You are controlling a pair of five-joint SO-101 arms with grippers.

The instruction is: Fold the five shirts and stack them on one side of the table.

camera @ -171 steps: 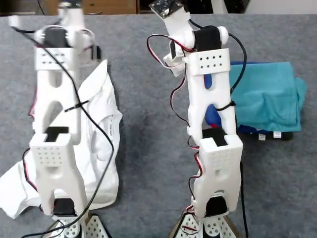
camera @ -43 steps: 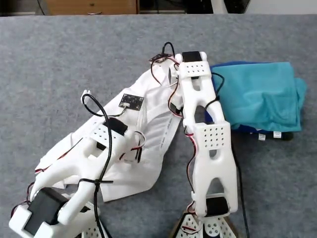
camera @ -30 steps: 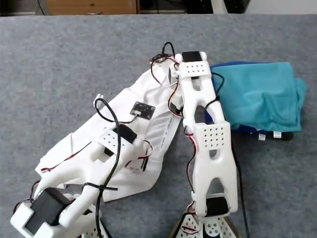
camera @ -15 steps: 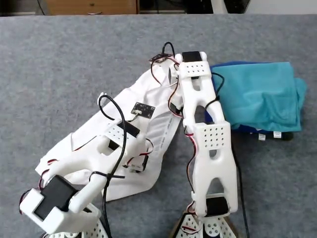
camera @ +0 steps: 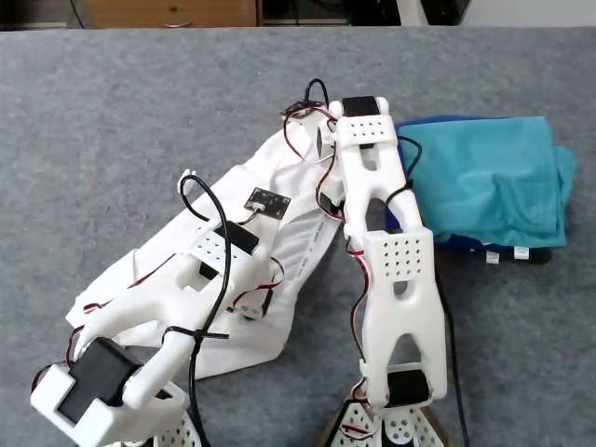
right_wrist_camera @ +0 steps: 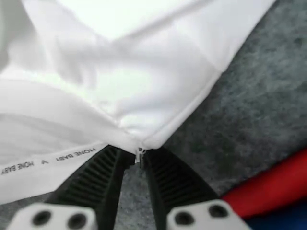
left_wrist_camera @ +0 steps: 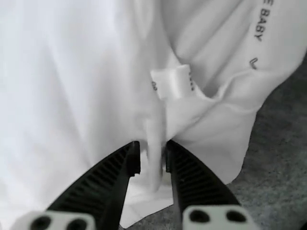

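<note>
A white shirt [camera: 279, 242] lies spread and rumpled across the grey table, from the front left up toward the middle. My left gripper [left_wrist_camera: 152, 155] is partly open around a ridge of the white shirt [left_wrist_camera: 72, 96] near its label. My right gripper [right_wrist_camera: 140, 158] is shut on a corner fold of the white shirt [right_wrist_camera: 144, 91] at its far end, beside the stack. In the high view the left arm [camera: 186, 298] lies over the cloth and the right arm [camera: 382, 233] stretches to the shirt's far corner. Folded shirts, teal [camera: 489, 182] on top, are stacked at the right.
Red cloth [right_wrist_camera: 268, 187] from the stack shows close to my right gripper. Grey felt table [camera: 112, 112] lies bare at the far left and at the front right. Wooden furniture stands behind the table's far edge.
Both arms came down from upright onto the shirt and pulled it toward the middle. In the last second the left arm shifted slightly along the cloth; the right arm held still.
</note>
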